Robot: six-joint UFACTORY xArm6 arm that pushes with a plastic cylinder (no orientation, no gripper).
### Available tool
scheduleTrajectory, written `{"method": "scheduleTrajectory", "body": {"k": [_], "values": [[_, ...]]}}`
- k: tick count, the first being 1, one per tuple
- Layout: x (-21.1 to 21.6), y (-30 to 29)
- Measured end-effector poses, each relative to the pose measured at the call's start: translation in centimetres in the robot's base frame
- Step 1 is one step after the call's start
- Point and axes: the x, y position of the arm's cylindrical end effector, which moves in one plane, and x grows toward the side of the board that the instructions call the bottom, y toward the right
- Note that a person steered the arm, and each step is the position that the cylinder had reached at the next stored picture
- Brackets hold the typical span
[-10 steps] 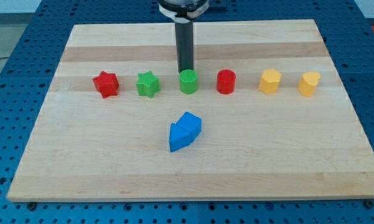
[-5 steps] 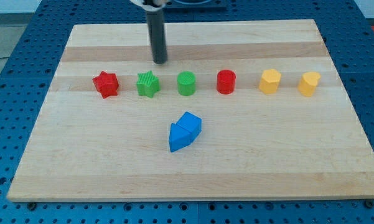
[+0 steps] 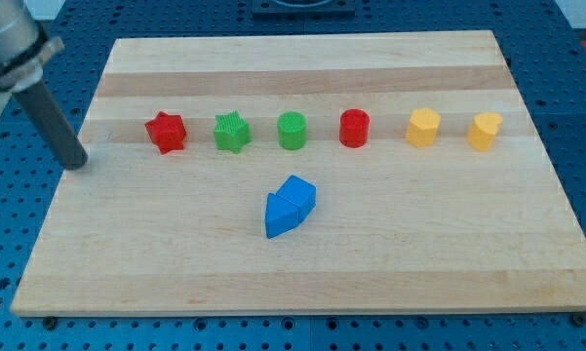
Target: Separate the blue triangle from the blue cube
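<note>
The blue triangle (image 3: 280, 216) and the blue cube (image 3: 298, 192) sit touching each other near the middle of the wooden board (image 3: 302, 263), the triangle to the lower left of the cube. My tip (image 3: 75, 164) is at the board's left edge, left of the red star (image 3: 166, 132) and far to the upper left of the two blue blocks.
A row of blocks crosses the board above the blue pair: the red star, a green star (image 3: 232, 131), a green cylinder (image 3: 293, 129), a red cylinder (image 3: 354, 128), and two yellow blocks (image 3: 423, 127) (image 3: 485, 131).
My tip has swept from just above the green cylinder leftward to the board's left edge. No block has moved.
</note>
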Motion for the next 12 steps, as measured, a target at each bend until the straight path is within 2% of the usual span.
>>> {"method": "scheduleTrajectory", "body": {"k": [2, 3, 4, 5, 6, 8, 10, 12], "values": [[10.0, 4.2], [13.2, 9.2], [13.6, 16.8], [13.5, 27.1], [10.0, 30.1], [7.9, 23.1], [6.8, 23.9], [6.6, 21.1]]}}
